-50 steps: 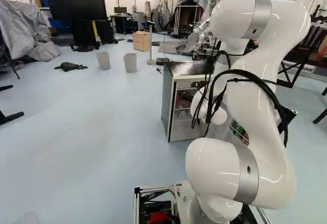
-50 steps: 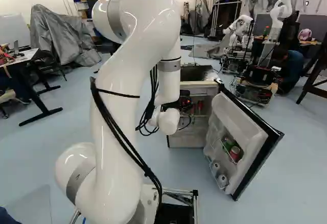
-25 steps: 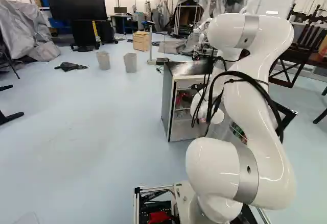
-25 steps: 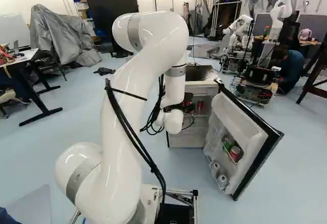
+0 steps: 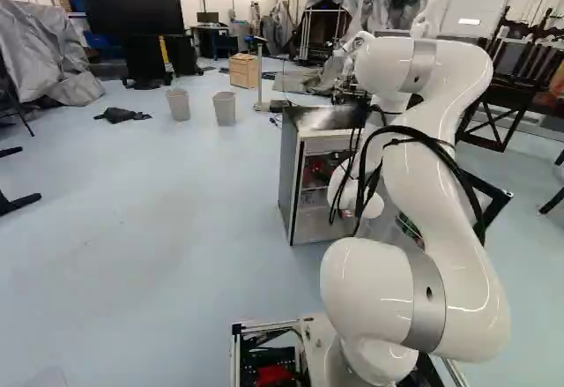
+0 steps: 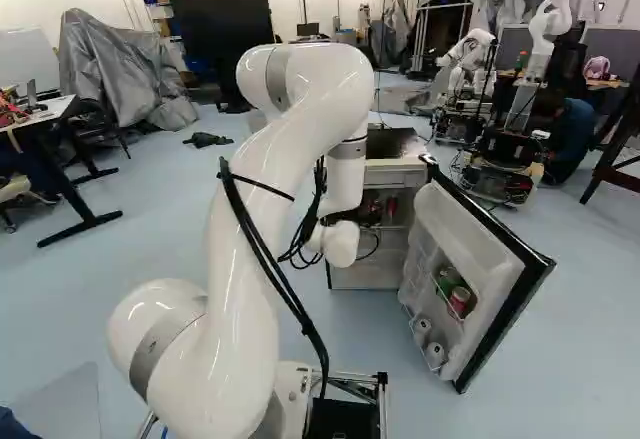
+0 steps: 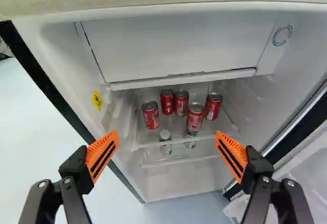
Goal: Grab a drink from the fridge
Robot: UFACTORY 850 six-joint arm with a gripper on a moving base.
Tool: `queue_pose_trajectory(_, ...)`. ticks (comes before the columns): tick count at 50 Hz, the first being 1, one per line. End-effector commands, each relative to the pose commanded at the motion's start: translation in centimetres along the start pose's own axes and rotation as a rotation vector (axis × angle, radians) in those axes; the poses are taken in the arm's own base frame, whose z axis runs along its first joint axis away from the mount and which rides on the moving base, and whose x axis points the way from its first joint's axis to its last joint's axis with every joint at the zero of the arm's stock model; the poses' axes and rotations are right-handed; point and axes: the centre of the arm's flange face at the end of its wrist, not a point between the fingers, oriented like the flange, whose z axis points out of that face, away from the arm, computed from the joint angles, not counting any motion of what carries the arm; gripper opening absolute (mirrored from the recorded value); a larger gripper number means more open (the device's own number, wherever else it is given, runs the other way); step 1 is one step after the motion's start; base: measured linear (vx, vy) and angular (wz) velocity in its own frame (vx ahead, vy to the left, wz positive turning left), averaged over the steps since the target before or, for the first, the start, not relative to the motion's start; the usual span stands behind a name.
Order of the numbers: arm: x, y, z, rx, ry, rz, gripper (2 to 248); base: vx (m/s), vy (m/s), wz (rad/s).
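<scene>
"Drinks (image 7: 150, 114) first: where are they, and which step are we on?"

"Inside the fridge (image 5: 291, 180), mostly, with a few more in its door (image 6: 500, 284), which stands open. I'd call this the approach. The arm (image 6: 235, 309) reaches to the fridge's front, and the gripper (image 7: 167, 134) faces the shelf (image 7: 175, 126)."

"Anything in its grip?"

"Nothing. Its fingers are spread wide, orange pads (image 7: 102, 155) well apart, with only air between them."

"So what does the next move call for?"

"Going in level, I'd say, under the freezer box (image 7: 176, 45) and over the shelf, until one near can sits between the pads; then closing. The cans stand close, so a wide hand could knock a neighbour."

"Count it all for me, big to small."

"One fridge, one door, one freezer box. Two bottles (image 7: 165, 143), it seems, seen below the shelf, one largely hidden under a can. Then cans: five red ones on the shelf. In the door, one red can (image 6: 460, 301) with something green beside it, too small to count, and two pale cans (image 6: 422, 327) lower down."

"And pads?"

"Two, one to each finger."
</scene>
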Motion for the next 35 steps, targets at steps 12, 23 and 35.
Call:
queue_pose_trajectory(12, -1.3, 0.2, 1.6, 0.005, -0.005, 0.000, 247, 0.000, 0.000, 0.000)
queue_pose_trajectory(23, -2.4, 0.7, 3.7, 0.005, -0.001, -0.002, 247, 0.000, 0.000, 0.000)
queue_pose_trajectory(35, -3.7, 1.9, 6.0, -0.004, 0.011, -0.003, 247, 0.000, 0.000, 0.000)
